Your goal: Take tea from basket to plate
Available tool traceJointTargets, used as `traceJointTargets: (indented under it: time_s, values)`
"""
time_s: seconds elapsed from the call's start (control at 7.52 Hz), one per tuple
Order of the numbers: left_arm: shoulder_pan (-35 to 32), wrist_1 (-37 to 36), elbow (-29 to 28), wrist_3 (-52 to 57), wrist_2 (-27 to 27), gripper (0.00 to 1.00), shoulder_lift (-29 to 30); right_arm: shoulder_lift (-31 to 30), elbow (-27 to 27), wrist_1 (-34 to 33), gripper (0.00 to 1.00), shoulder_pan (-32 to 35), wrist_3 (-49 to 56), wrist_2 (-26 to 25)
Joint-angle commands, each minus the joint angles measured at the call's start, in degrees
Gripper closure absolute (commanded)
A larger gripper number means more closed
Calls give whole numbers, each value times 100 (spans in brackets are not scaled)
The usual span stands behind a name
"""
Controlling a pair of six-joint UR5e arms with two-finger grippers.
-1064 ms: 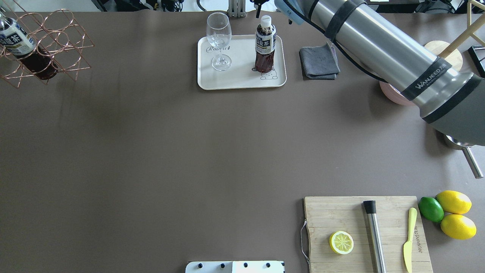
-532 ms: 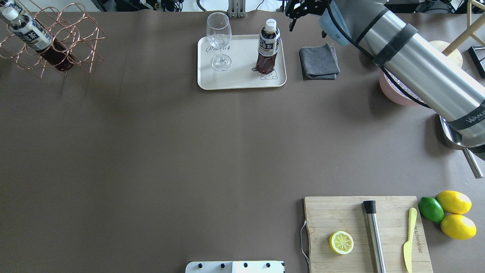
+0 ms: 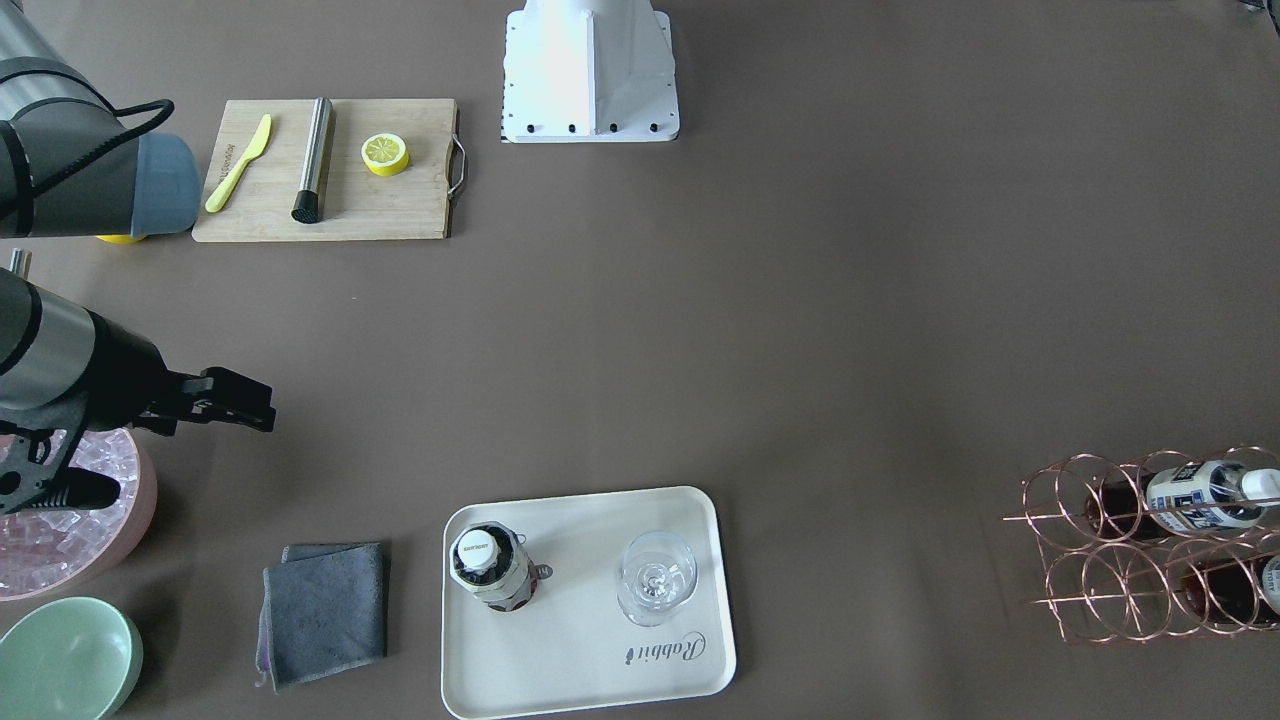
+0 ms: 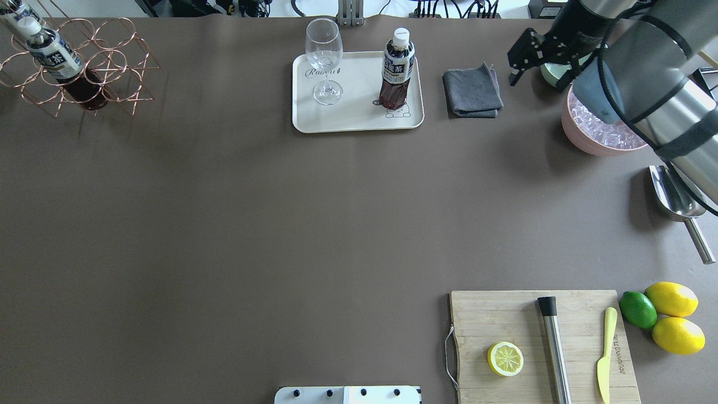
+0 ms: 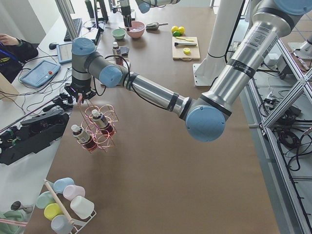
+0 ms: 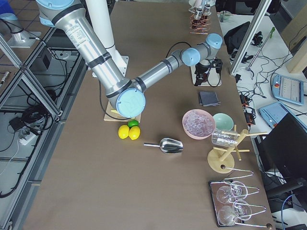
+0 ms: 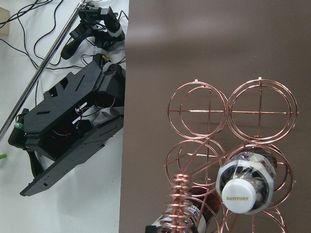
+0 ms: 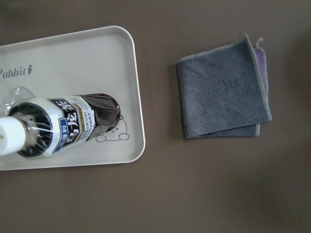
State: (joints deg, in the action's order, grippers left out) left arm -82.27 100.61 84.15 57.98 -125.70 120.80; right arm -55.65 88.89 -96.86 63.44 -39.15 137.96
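One tea bottle (image 4: 395,70) stands upright on the cream plate (image 4: 359,120), beside the bear drawing; it also shows in the right wrist view (image 8: 58,126) and the front view (image 3: 490,568). The copper basket (image 4: 90,67) is at the far left and holds two more bottles (image 4: 53,53). The left gripper (image 5: 79,95) is closed on the basket's twisted handle (image 7: 182,204) and holds the basket up off the table. The right gripper (image 4: 511,68) is open and empty, to the right of the grey cloth and well off the plate.
A wine glass (image 4: 324,59) stands on the plate's left half. A grey cloth (image 4: 472,91) lies right of the plate. A pink bowl of ice (image 4: 589,137), a mint bowl (image 3: 65,655) and a metal scoop (image 4: 676,199) are at the right. A cutting board (image 4: 505,320) is near right.
The right arm has pulled back from the plate to the right, leaving the bottle standing. The basket has swung right and sunk.
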Motion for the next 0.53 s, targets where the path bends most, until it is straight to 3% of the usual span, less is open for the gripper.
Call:
traceJointTargets:
  time_s: [0.0,0.13,0.4]
  values:
    - [44,257,-170,-6,72,100,-48,-1855,1460,-296,0,352,966,-389]
    - [53,258,-188,-6,81,100,-40,-2592,1952,-420,0,475,1519,-714]
    - [53,258,-180,-15,116,100,-48,-3711,2081,-360,0,1141,2887,-709]
